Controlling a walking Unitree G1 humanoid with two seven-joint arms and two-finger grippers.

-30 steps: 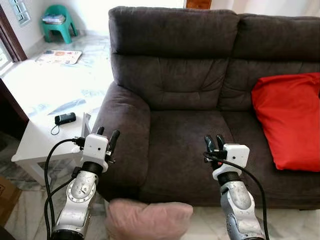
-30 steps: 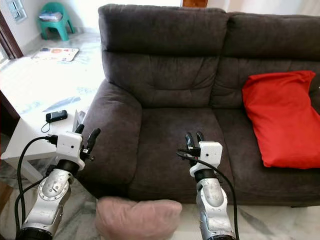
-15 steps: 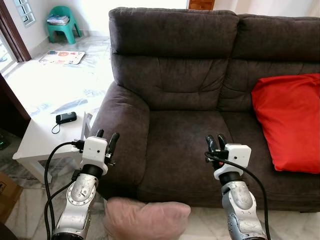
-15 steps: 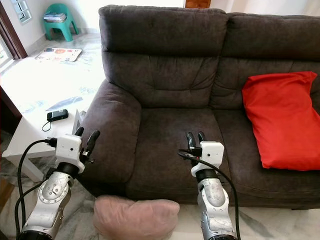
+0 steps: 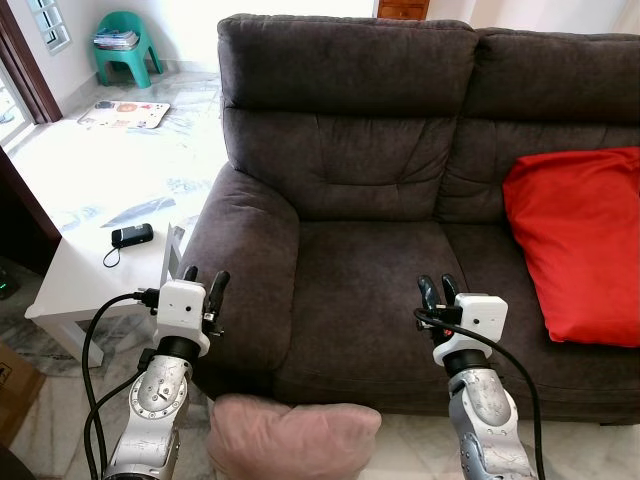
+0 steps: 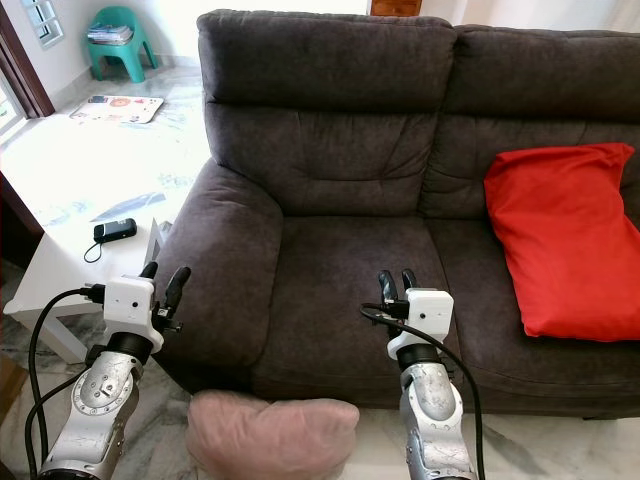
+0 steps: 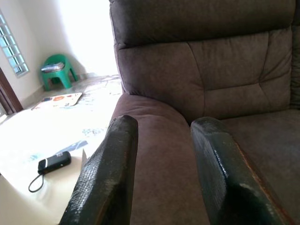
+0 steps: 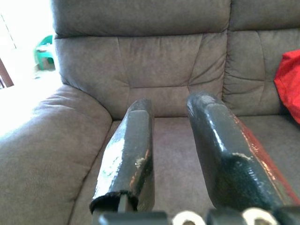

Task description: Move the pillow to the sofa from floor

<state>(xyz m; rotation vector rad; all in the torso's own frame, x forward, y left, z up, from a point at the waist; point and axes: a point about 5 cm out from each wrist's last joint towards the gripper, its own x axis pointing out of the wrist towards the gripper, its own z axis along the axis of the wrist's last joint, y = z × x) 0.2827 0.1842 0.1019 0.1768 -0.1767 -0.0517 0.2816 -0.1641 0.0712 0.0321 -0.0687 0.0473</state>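
Grippers both raised in front of the sofa (image 5: 370, 260), holding nothing. Left gripper (image 5: 203, 283) sits level with the sofa's armrest, fingers (image 7: 105, 173) parted with a clear gap between them. Right gripper (image 5: 436, 290) hovers over the front of the seat cushion, fingers (image 8: 129, 150) also apart; its wrist view looks straight at the backrest. Both arms run off the lower edge of the head views, so their lower parts are cut off.

Pink pillow (image 5: 292, 437) lies on the floor just below and between the two arms, against the sofa's front; its lower edge is cropped by the frame. Neither gripper touches it.

Red cushion (image 5: 580, 240) leans on the sofa's right seat, its right side cut off. White table (image 5: 75, 270) stands beside the armrest with a small black device (image 5: 131, 236) and cord on it. Green stool (image 5: 125, 45) far back, something stacked on it, too small to identify.
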